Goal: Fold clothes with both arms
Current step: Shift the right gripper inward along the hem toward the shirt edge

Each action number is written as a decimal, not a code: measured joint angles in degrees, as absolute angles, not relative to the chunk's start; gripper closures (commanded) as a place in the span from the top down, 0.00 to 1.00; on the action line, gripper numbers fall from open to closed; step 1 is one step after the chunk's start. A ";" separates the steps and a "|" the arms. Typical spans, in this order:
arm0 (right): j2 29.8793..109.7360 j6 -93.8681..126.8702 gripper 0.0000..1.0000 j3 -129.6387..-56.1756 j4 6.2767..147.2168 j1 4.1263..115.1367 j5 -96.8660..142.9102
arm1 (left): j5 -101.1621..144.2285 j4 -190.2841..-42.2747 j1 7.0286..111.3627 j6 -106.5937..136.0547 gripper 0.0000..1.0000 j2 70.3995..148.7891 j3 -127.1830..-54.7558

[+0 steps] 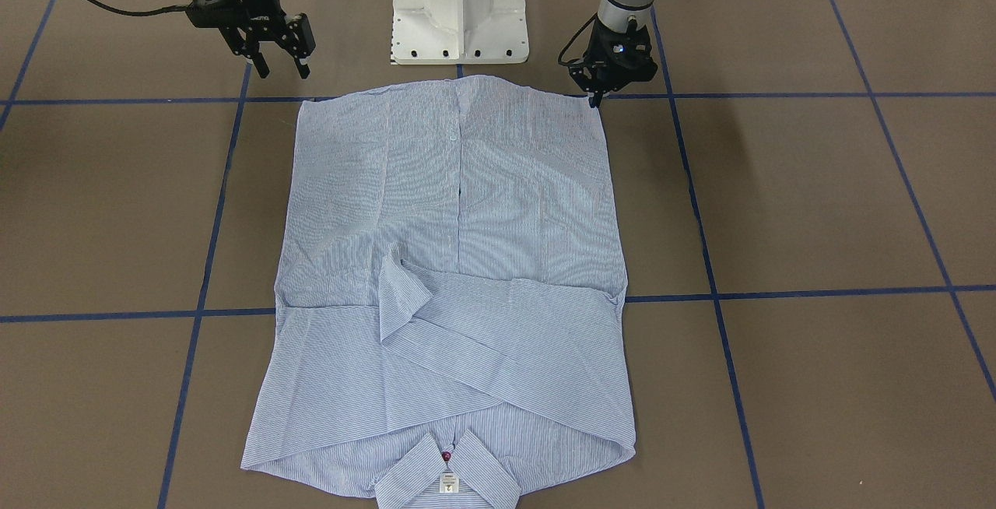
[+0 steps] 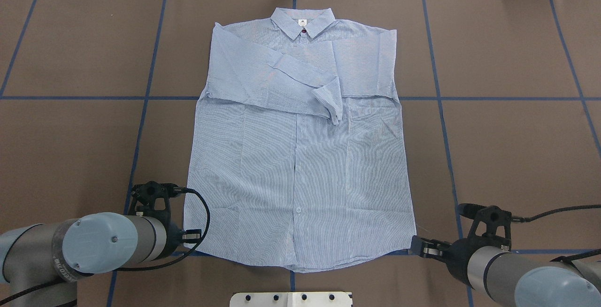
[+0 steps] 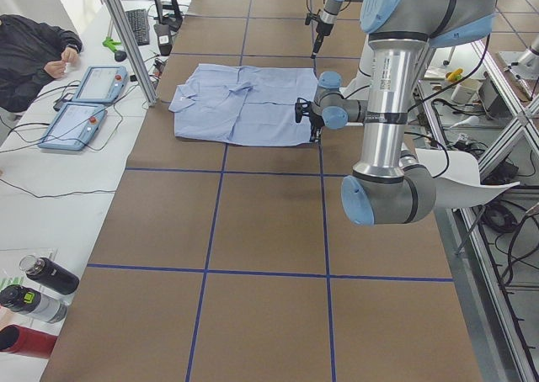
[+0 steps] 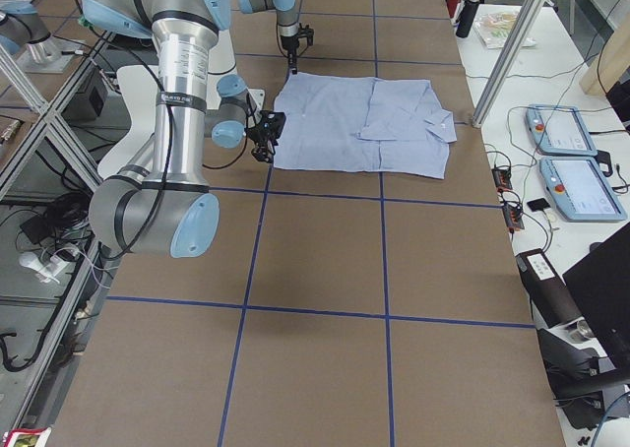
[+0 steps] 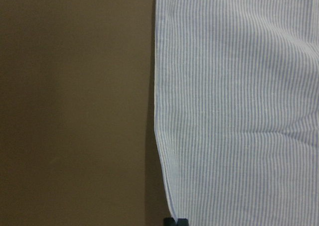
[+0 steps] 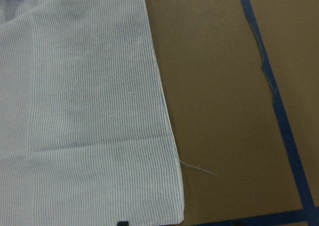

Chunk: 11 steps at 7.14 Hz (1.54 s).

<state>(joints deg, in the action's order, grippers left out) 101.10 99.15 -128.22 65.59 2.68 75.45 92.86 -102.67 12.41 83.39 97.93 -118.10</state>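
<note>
The light blue striped shirt [image 1: 467, 205] lies flat and buttoned on the brown table, collar away from the robot and both sleeves folded across the chest [image 2: 281, 72]. My left gripper [image 1: 595, 98] is down at the hem corner on its side, fingers together on the fabric edge. The left wrist view shows its fingertips [image 5: 174, 221] at the shirt's edge [image 5: 239, 111]. My right gripper [image 1: 281, 67] hangs open just behind the other hem corner [image 2: 413, 229], holding nothing. The right wrist view shows that corner of cloth [image 6: 84, 111] flat on the table.
The white base pedestal [image 1: 459, 11] stands just behind the hem. Blue tape lines [image 2: 441, 110] grid the table. A loose thread [image 6: 199, 168] trails from the hem corner. Two teach pendants [image 3: 84, 104], bottles [image 3: 34, 289] and a seated person [image 3: 25, 54] are off the table's far side.
</note>
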 measured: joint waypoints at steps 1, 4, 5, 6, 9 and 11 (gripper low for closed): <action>100.83 99.20 0.55 -125.82 62.77 2.50 74.48 | 92.83 -102.64 12.40 83.39 0.00 98.00 -118.22; 99.33 99.23 0.49 -123.15 61.10 2.38 73.17 | 92.81 -102.49 12.39 83.30 0.00 98.16 -118.36; 98.81 99.23 0.49 -122.54 61.13 2.24 72.72 | 92.81 -102.46 12.40 83.24 0.00 98.13 -118.53; 98.47 99.23 0.49 -121.94 61.20 2.05 72.11 | 92.83 -102.40 12.42 83.18 0.00 98.03 -118.79; 97.36 99.31 0.48 -120.50 61.44 1.20 70.48 | 92.90 -102.31 12.44 83.14 0.00 97.86 -119.06; 97.24 99.37 0.44 -119.98 61.51 0.62 69.64 | 92.90 -102.31 12.47 83.06 0.00 97.77 -119.09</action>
